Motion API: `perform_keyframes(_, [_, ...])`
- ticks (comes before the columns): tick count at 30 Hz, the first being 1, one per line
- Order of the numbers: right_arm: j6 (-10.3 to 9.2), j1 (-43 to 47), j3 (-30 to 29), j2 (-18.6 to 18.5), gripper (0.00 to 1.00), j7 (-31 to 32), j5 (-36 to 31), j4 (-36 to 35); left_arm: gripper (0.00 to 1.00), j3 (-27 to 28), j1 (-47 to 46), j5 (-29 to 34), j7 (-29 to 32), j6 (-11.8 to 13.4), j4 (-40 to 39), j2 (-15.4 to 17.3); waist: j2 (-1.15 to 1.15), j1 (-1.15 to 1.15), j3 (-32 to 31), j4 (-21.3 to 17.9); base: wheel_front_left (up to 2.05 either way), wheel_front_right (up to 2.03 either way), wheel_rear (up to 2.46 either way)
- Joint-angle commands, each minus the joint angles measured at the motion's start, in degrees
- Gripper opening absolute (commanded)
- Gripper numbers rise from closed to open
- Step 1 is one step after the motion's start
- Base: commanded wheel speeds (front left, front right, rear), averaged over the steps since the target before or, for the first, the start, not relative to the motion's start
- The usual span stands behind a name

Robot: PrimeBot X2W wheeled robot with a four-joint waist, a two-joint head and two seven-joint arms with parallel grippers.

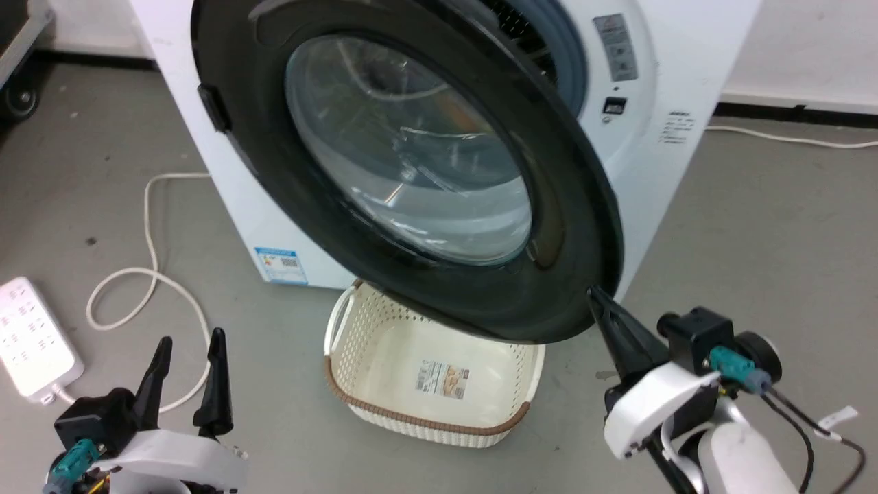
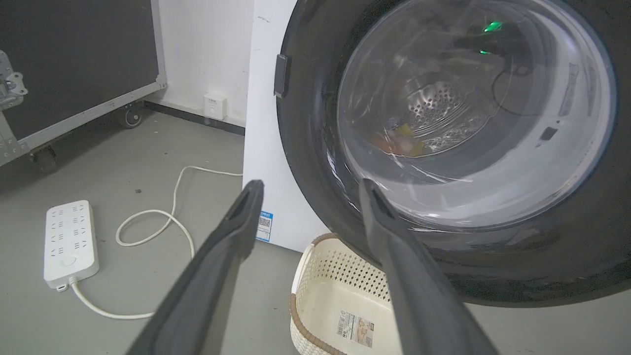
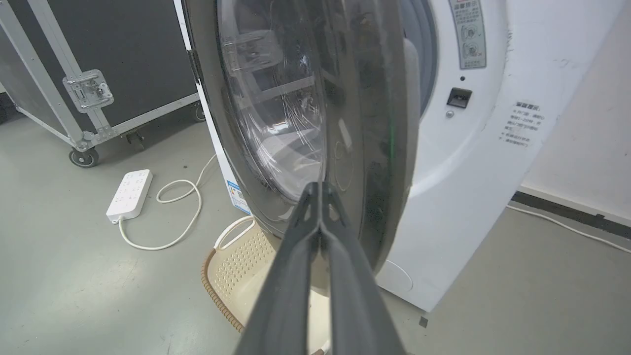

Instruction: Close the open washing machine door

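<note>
The washing machine door stands partly open, its glossy black rim and bulging glass window facing me, hinged at the left of the white washing machine. My right gripper is shut with nothing in it; its tips touch the door's lower right rim, as the right wrist view also shows for the gripper against the door. My left gripper is open at the lower left, away from the door. In the left wrist view the left gripper points toward the door and the drum behind the glass.
A cream perforated basket with a brown rim sits on the floor under the door. A white power strip and looped cable lie at the left. A dark wheeled case stands farther left. Grey floor lies open at the right.
</note>
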Motion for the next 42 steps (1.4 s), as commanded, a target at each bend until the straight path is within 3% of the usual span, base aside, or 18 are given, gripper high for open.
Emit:
perform_keyframes(1, [0.03, -2.21, -0.75, -0.04, 0.00, 0.10, -0.05, 1.79, 1.00, 0.51, -1.12, 0.61, -0.31, -0.63, -0.25, -0.43, 0.00, -0.01, 1.41, 1.23, 0.00, 0.00, 0.00])
perform_keyframes(16, [0.03, -10.74, -9.82, -0.04, 0.00, -1.98, -0.87, 7.49, 1.00, 2.41, -4.14, 2.98, -0.31, -3.36, 0.09, -2.26, 0.00, -0.01, 6.57, 3.15, 0.00, 0.00, 0.00])
perform_keyframes(31, [0.03, -28.14, -19.00, -0.04, 0.00, -4.94, -5.04, 16.41, 1.00, 3.43, -10.06, 5.23, -0.31, -7.49, 0.21, -3.52, 0.00, -0.01, 15.78, 5.08, 0.00, 0.00, 0.00])
perform_keyframes(42, [0.03, -36.00, -23.45, -0.04, 0.00, -8.40, -7.72, 22.88, 1.00, 4.90, -10.73, 6.50, -0.31, -9.12, 1.33, -4.71, 0.00, -0.01, 17.32, 5.30, 0.00, 0.00, 0.00])
